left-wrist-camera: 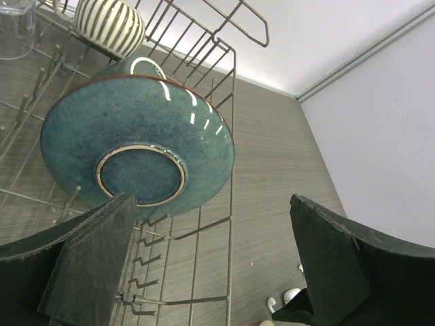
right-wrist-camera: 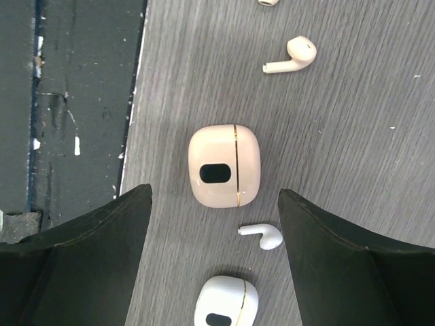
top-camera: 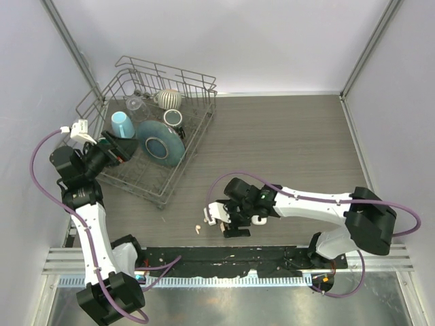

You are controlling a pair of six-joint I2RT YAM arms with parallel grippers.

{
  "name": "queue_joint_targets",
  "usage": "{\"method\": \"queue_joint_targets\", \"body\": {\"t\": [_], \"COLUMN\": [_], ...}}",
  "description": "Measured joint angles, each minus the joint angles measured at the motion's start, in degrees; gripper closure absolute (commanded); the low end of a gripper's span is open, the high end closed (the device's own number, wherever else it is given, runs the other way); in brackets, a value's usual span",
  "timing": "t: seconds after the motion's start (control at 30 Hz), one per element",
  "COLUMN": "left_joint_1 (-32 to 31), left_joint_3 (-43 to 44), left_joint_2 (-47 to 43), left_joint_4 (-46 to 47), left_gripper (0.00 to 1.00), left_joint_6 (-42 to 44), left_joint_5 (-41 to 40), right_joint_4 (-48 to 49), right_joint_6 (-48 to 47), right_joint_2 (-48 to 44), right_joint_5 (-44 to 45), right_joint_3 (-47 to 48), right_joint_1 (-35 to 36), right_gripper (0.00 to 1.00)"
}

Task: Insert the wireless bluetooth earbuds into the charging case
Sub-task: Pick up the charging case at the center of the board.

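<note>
A closed pale pink charging case (right-wrist-camera: 224, 166) lies flat on the wood table, between the spread fingers of my right gripper (right-wrist-camera: 214, 197), which is open and empty just above it. One white earbud (right-wrist-camera: 264, 236) lies just below the case, near the right finger. A second earbud (right-wrist-camera: 292, 54) lies beyond the case. A closed white case (right-wrist-camera: 226, 309) lies at the view's bottom edge. In the top view the right gripper (top-camera: 228, 219) is near the table's front edge, with an earbud (top-camera: 207, 216) to its left. My left gripper (top-camera: 126, 148) is open and empty over the dish rack.
A wire dish rack (top-camera: 163, 197) at the back left holds a teal plate (top-camera: 162, 145), a light blue cup (top-camera: 122, 124), a striped mug (top-camera: 170, 98) and another mug (top-camera: 173, 119). A black mat (right-wrist-camera: 68, 81) borders the table's front edge, close to the pink case.
</note>
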Motion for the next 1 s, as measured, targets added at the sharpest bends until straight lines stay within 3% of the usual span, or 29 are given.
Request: {"method": "queue_joint_targets", "body": {"t": [0.4,0.6,0.87,1.0], "left_joint_1": [0.0,0.0,0.0,0.0], "left_joint_3": [-1.14,-1.14,-1.14,-1.14], "left_joint_2": [0.0,0.0,0.0,0.0], "left_joint_4": [0.28,0.28,0.26,0.24], "left_gripper": [0.0,0.0,0.0,0.0], "left_joint_6": [-0.22,-0.2,-0.2,-0.2], "left_joint_5": [0.15,0.44,0.44,0.42], "right_joint_4": [4.79,5.6,6.86,6.86], "right_joint_6": [-0.02,-0.17,0.28,1.01], "right_joint_2": [6.93,9.51,10.19,10.25], "right_joint_5": [-2.23,-2.54,-1.4,-0.61], "right_joint_3": [0.11,0.15,0.48,0.72], "right_joint_1": [-1.62,-2.1,-2.34,-2.34], "right_gripper": [0.22,0.3,0.51,0.75]}}
